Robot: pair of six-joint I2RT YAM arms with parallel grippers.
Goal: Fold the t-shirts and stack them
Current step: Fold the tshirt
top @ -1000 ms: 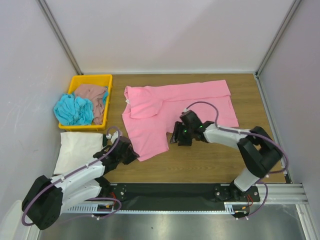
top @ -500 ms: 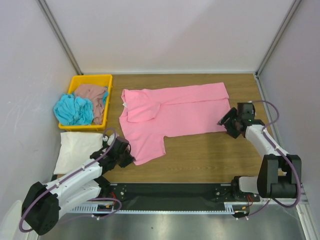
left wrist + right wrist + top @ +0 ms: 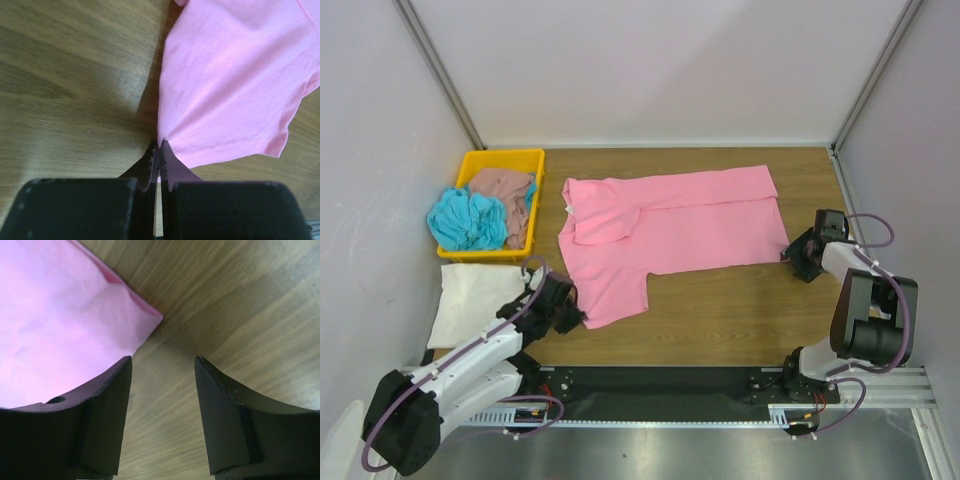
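Note:
A bright pink t-shirt (image 3: 665,225) lies spread flat across the middle of the wooden table. My left gripper (image 3: 578,316) is shut on its near left corner; in the left wrist view the pink cloth (image 3: 235,85) is pinched between the closed fingers (image 3: 160,145). My right gripper (image 3: 794,254) stands open just off the shirt's near right corner, holding nothing; the corner of the shirt (image 3: 60,325) lies beside its left finger (image 3: 162,362). A cream-white t-shirt (image 3: 470,298) lies folded at the left. Turquoise (image 3: 468,220) and brown-pink (image 3: 505,185) t-shirts are bunched in the tray.
A yellow plastic tray (image 3: 505,157) sits at the back left. White walls close in the table at the back and both sides. A black rail (image 3: 660,382) with the arm bases runs along the near edge.
My right gripper swept from the shirt's middle out to its right corner and now stands open beside it. The shirt lies flatter. My left gripper drew slightly back, still pinching the corner.

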